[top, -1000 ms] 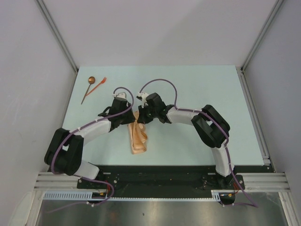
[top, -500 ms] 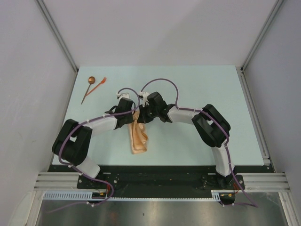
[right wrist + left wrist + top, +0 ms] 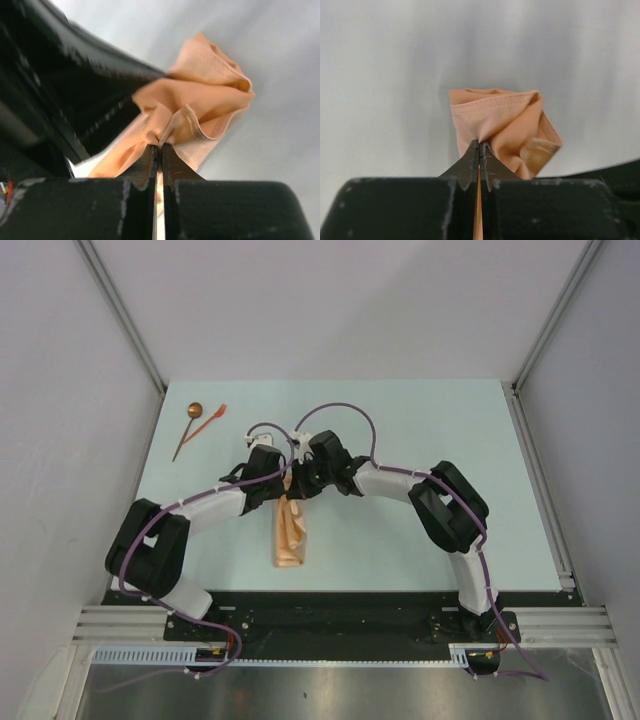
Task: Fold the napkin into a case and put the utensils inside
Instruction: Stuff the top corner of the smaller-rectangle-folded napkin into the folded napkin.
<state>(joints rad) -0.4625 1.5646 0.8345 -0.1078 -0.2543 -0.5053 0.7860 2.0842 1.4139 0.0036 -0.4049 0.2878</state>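
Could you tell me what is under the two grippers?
The napkin, bunched into a narrow strip, pinched by left gripper and right gripper; its far end is hidden beneath them.

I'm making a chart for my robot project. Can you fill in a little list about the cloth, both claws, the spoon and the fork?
napkin: orange, bunched into a narrow strip, held at its far end
left gripper: shut on the napkin
right gripper: shut on the napkin, close beside the left one
spoon: lying near the far left corner of the table
fork: just right of the spoon
utensils inside napkin: no
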